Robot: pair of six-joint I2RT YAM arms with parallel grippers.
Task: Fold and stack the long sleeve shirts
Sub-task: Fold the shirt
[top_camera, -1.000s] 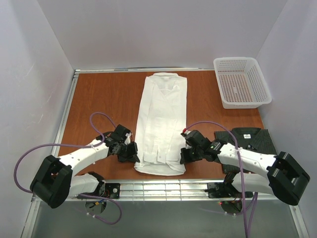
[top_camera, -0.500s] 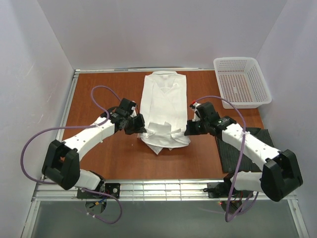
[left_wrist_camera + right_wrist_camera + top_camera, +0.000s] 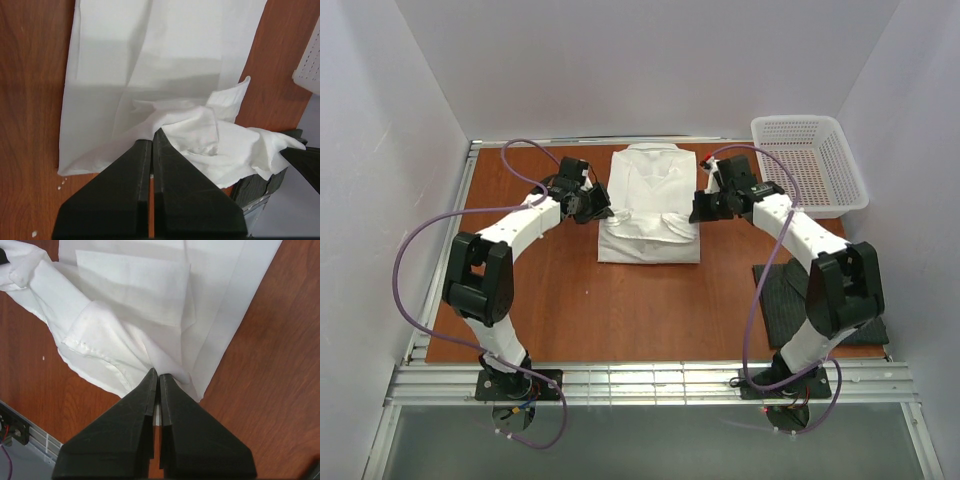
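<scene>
The plain white collared cloth shirt (image 3: 650, 235) lies at the far middle of the brown wooden table (image 3: 550, 300). Its long axis runs straight away from the arm bases, with the collar at the far end and a fold line at the near end. The lower half is doubled over the upper, and its hem lies bunched across the middle, short of the collar.

The shirt sits squarely between the two hands. The left hand (image 3: 600, 211) is clamped shut on the hem's left corner and the right hand (image 3: 698, 212) on its right corner, so neither arm is nearer. The likely next move is to lay the hem flat and let go. The cloth looks thin and limp, and it is creased at the pinched corners.

The dark charcoal cloth shirt (image 3: 775, 295) lies flat at the near right, partly under the right arm and well apart from the white one.
</scene>
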